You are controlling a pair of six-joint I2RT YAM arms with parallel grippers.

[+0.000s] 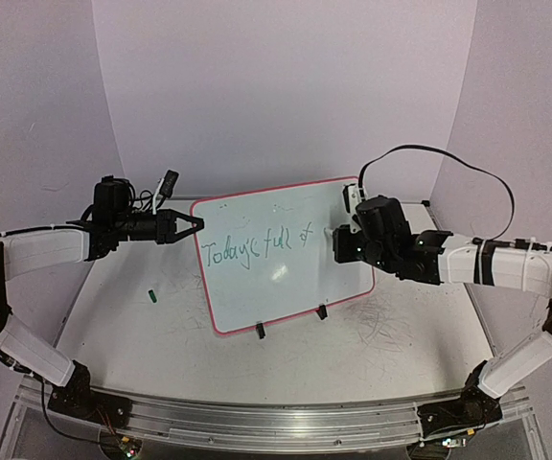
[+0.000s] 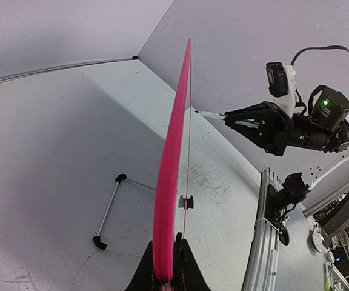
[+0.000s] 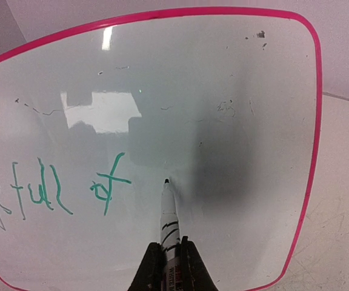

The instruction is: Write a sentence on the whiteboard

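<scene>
Three green words point(image 1: 257, 247), "Today's full of", whiteboard point(image 1: 286, 206), pen point(image 3: 168, 212) beside

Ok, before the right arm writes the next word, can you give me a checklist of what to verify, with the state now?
1. The left gripper shut on the whiteboard edge: ok.
2. The right gripper shut on the pen: ok.
3. The pen tip just right of "of": ok.
4. Tip touching the surface: cannot tell.
5. Bare board right of the tip for more words: ok.
6. The sentence finished: not ok, it reads only "Today's full of".
</scene>
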